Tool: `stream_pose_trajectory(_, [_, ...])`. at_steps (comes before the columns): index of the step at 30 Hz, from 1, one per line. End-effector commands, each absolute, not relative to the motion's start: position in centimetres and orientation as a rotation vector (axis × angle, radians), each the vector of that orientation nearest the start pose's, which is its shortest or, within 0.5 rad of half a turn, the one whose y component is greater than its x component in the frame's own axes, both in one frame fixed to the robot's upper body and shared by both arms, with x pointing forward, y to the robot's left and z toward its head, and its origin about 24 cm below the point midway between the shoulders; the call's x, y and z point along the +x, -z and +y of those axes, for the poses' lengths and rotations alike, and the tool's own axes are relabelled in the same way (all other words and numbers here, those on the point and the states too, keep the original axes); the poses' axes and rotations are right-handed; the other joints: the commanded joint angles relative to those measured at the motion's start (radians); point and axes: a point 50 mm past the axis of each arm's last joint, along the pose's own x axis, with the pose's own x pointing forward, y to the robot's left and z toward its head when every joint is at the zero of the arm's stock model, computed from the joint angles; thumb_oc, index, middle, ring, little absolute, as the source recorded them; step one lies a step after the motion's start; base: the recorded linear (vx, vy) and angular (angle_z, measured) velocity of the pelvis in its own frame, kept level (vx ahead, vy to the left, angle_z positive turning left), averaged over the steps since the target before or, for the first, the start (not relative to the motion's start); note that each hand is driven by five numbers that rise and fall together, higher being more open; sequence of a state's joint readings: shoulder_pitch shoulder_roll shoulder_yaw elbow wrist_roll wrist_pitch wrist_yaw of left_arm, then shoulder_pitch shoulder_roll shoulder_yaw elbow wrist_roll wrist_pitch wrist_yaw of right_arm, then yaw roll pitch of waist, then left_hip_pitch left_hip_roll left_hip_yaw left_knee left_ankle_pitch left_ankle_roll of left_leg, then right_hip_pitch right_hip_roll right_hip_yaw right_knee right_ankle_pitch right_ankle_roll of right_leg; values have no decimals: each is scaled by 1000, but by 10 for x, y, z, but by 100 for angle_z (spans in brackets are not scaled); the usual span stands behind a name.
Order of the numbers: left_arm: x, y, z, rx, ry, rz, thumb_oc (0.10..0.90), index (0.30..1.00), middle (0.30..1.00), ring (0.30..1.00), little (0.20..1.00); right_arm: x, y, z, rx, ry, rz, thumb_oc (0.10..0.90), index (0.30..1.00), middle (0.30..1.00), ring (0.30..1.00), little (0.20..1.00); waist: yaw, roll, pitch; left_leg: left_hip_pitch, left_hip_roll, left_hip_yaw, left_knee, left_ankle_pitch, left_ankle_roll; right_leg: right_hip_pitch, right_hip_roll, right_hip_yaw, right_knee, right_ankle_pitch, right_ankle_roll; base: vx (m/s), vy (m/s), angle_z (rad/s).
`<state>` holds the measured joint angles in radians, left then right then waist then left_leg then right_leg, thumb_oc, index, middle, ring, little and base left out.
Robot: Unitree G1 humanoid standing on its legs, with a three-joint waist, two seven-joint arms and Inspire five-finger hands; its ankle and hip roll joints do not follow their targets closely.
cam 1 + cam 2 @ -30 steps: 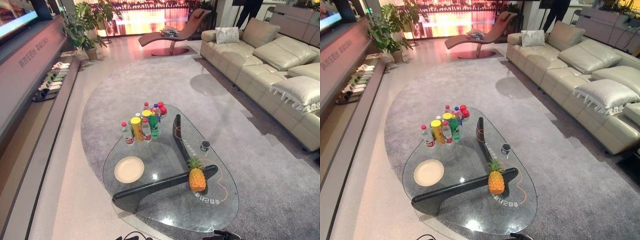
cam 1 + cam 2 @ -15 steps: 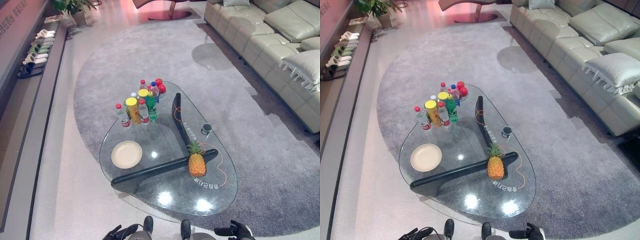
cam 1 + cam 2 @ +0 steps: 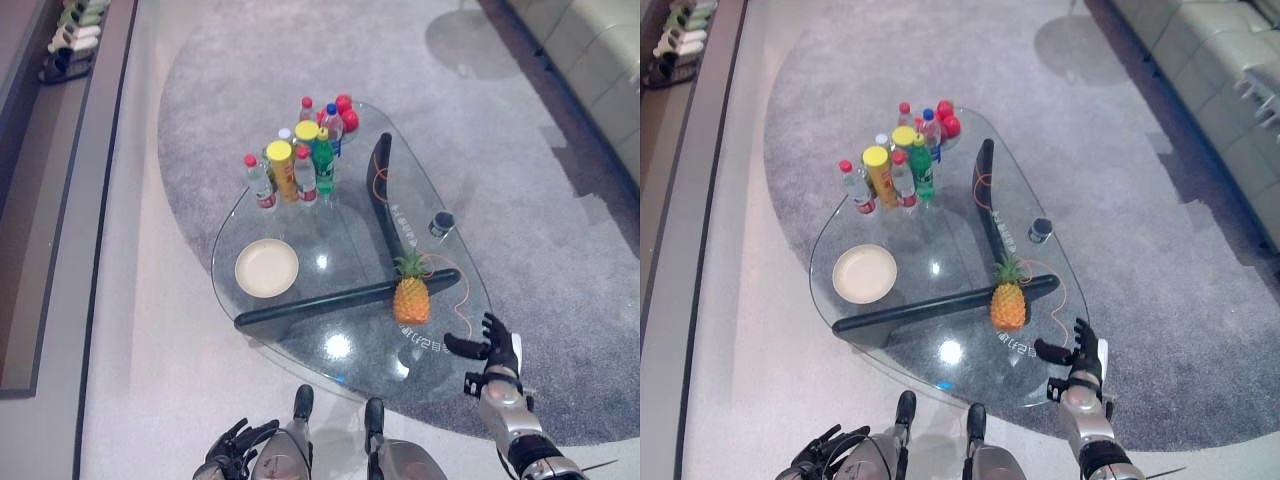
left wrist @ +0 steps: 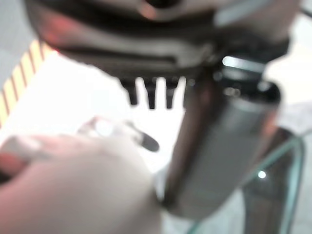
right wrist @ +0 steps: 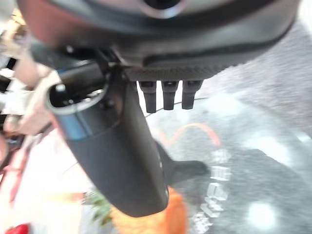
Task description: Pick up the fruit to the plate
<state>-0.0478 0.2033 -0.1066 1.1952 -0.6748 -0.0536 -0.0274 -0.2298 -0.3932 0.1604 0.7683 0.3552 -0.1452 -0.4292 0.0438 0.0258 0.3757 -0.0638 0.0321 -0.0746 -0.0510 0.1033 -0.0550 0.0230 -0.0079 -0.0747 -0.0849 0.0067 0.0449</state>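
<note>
While the orange pineapple with green crown [image 3: 411, 296] stands untouched on the oval glass table [image 3: 300, 215], well right of the round cream plate [image 3: 266, 267], my right hand [image 3: 491, 345] hovers spread near it and my left hand [image 3: 232, 452], fingers loose, hangs low, so I judge reach-and-grasp comes next.

The right arm [image 3: 520, 435] is silver-grey metal, jointed in rounded segments, with a dark band near the wrist. The right hand [image 3: 497, 352] is black, a white strip along its edge. The left hand [image 3: 228, 452] is black too.
</note>
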Motion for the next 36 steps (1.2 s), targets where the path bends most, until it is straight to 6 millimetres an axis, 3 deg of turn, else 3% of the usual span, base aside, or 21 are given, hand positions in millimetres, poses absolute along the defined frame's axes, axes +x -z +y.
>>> stream_pose_trajectory(1, [108,158,228,-330,-396,1077,800,900,900,900,900,290,-24,-262,-224,497,84,800,900,900,900,900,2,-46,-6,-54,-110,12,116,-130,51,-116,5,60,107,12,8,-30,37,1])
stream_pose_trajectory(10, [133,150,221,-389,-350,989,800,900,900,900,900,321,-93,-233,-144,437,-201,800,900,900,900,900,4,-41,64,-155,-121,7,181,-134,59,-207,4,53,164,0,-1,-73,35,3])
stream_pose_trajectory(17, [156,143,212,-429,-313,926,800,900,900,900,900,337,-129,-221,-142,490,-305,800,900,900,900,900,8,-32,108,-238,-134,11,247,-138,58,-283,-6,43,209,-3,-10,-67,60,-1])
stream_pose_trajectory(26, [172,136,202,-475,-280,873,800,900,900,900,900,347,-141,-218,-139,564,-300,800,900,900,900,900,16,-17,144,-298,-142,24,268,-133,65,-357,-13,45,240,3,-8,-32,64,3])
stream_pose_trajectory(36, [179,132,194,-493,-255,847,800,900,900,900,900,351,-134,-211,-91,550,-247,800,900,900,900,900,21,-12,144,-361,-152,37,297,-137,71,-428,-18,52,266,11,-2,0,48,1])
